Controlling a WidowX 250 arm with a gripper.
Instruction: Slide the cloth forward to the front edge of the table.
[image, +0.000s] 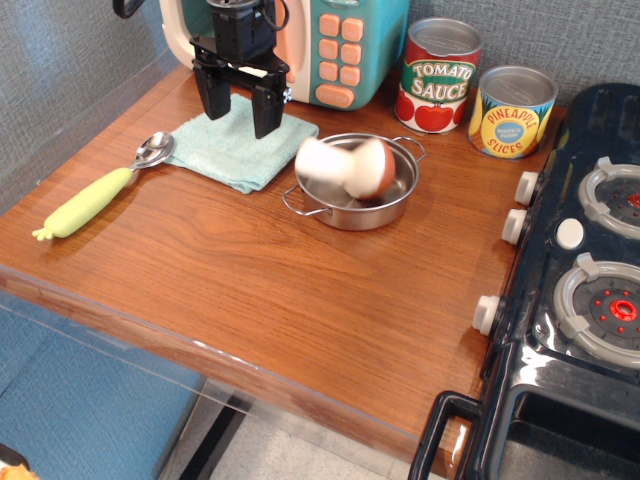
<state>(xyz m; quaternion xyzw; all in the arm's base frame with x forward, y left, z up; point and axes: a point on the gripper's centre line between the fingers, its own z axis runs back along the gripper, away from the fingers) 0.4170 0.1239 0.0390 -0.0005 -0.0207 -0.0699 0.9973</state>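
The mint-teal cloth (232, 152) lies flat on the reddish-brown wood table (270, 280), at the back left, its right corner touching the steel pan (352, 185). My gripper (239, 114) hangs open just above the cloth's far half, one finger on each side of the middle. It holds nothing. The fingertips look close to the cloth, but I cannot tell if they touch it.
A toy mushroom (345, 168) lies blurred in the pan. A yellow-handled spoon (100, 190) lies left of the cloth. A toy microwave (330, 45) and two cans, tomato sauce (437, 75) and pineapple (511, 111), stand behind. A black toy stove (580, 270) fills the right.
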